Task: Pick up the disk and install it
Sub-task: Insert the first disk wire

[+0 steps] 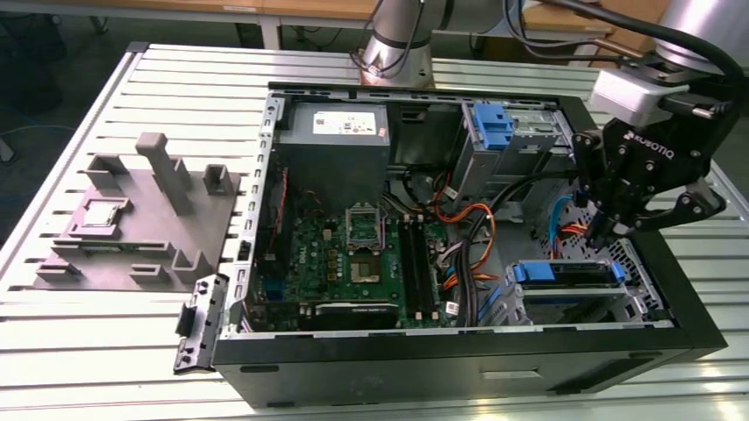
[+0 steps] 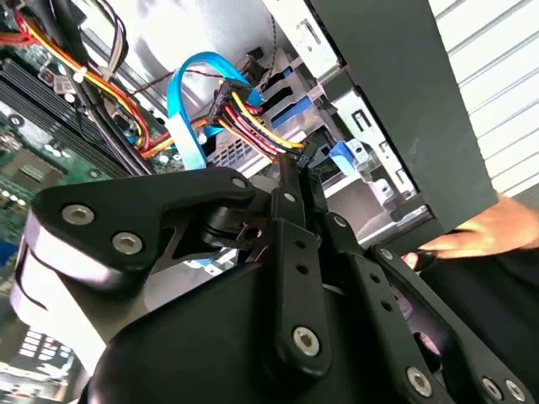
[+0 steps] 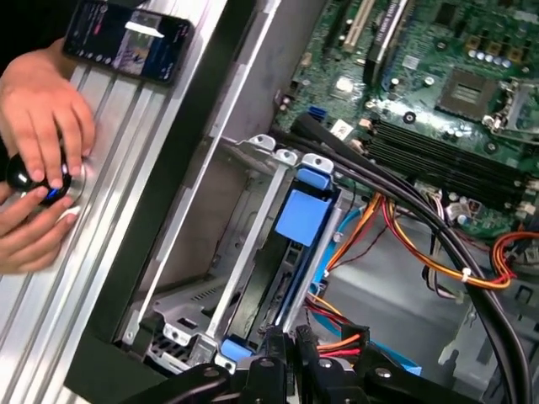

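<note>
Fingers (image 2: pixel 286 210) pressed narrow, likely holding a cable connector, over the drive cage

Seen in both wrist views, the two fingers of the gripper (image 1: pixel 602 230) lie close to each other with what looks like a cable connector between them, so I judge that the gripper holds something now. It hangs over the open computer case (image 1: pixel 468 351) at the exterior view's right, tips pointing down, close to the bundle of red, yellow and orange cables (image 2: pixel 253 126). The disk (image 1: pixel 566 274) sits in the metal cage (image 1: pixel 638 303) at the exterior view's lower right, just beneath the gripper; its blue rail (image 3: pixel 303 215) lies level with the cage edges, which suggests that it is slid in, though I cannot tell if it is fully locked. A person's hand (image 3: pixel 38 126) rests on a round controller (image 3: pixel 34 177) on the table (image 1: pixel 70 342) beside the case, probably to steer the arm.
</note>
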Available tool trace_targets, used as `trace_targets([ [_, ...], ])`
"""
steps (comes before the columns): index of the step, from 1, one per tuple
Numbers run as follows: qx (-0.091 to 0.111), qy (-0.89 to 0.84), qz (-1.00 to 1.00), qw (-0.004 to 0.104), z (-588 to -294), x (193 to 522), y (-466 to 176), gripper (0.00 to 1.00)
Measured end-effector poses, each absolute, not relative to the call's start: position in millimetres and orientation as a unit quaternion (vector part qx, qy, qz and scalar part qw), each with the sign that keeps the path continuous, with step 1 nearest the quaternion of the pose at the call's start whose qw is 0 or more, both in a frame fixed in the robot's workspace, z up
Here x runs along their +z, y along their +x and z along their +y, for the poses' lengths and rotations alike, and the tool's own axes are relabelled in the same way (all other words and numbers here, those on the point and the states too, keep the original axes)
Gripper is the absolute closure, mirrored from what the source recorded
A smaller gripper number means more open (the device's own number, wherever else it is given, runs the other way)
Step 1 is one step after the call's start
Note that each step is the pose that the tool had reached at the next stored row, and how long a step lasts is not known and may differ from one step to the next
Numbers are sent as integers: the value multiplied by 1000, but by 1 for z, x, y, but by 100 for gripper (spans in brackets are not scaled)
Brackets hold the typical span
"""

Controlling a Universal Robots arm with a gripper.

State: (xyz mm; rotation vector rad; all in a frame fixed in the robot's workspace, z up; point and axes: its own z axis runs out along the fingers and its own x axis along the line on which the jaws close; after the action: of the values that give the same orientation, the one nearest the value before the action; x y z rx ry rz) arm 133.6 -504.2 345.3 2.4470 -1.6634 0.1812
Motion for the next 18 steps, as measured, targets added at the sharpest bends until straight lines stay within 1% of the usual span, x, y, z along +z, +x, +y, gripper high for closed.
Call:
trace_targets([
  [3, 62, 816, -568, 87, -504, 345, 133, 83],
  [7, 71, 815, -569, 81, -504, 345, 133, 83],
  [16, 72, 815, -569, 80, -510, 344, 133, 83],
  [18, 74, 815, -570, 74, -512, 344, 131, 83],
])
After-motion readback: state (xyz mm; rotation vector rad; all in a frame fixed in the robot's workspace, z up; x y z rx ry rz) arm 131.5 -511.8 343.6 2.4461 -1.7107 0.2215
